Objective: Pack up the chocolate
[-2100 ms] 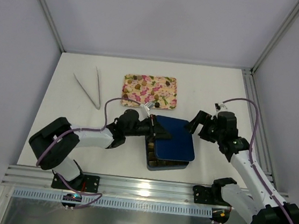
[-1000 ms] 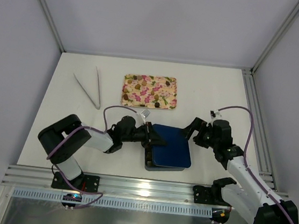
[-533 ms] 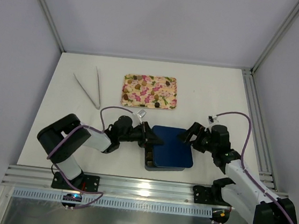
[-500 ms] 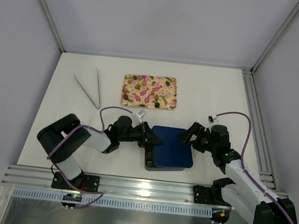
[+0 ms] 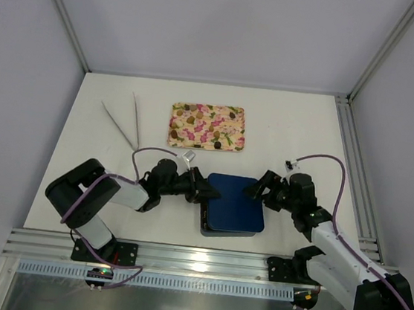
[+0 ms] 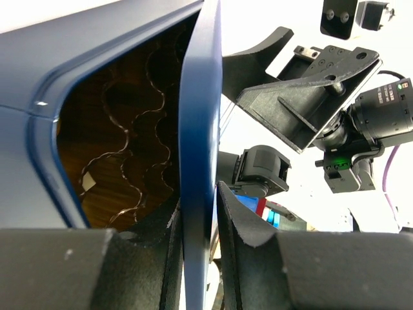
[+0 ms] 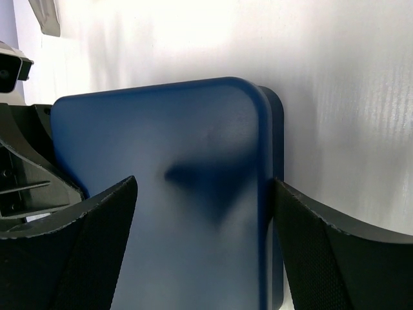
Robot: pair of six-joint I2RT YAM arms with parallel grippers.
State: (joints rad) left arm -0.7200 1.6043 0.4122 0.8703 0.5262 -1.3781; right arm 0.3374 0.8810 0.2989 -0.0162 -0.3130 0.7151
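Since two seconds ago the dark blue lid (image 5: 235,210) has slid from its skewed perch to sit almost squarely over the box (image 5: 204,216), of which only a thin strip shows along the lid's left and near sides, and both arms have sunk lower beside it.

From above, lid and box lie near the middle of the white worktop (image 5: 307,129), towards its near edge. The left jaws meet the lid's far-left corner and the right jaws its far-right corner. The chocolate (image 5: 217,146) shows as small dark and tan pieces on the floral pink-and-yellow tray (image 5: 207,128) towards the far edge. Metal tongs (image 5: 125,122) lie in a V nearer the far-left corner.

The left wrist view alone looks under the lid: its smooth, round-cornered rim (image 6: 197,129) is raised off a brown insert (image 6: 129,142) of wavy-walled cells. No pieces can be made out in them. The left jaws pinch that rim between two matte black fingers (image 6: 155,248).

The right wrist view shows only the lid's glossy top (image 7: 161,161). The right jaws stand spread wide, textured black fingers (image 7: 84,252) on either side; contact cannot be told.
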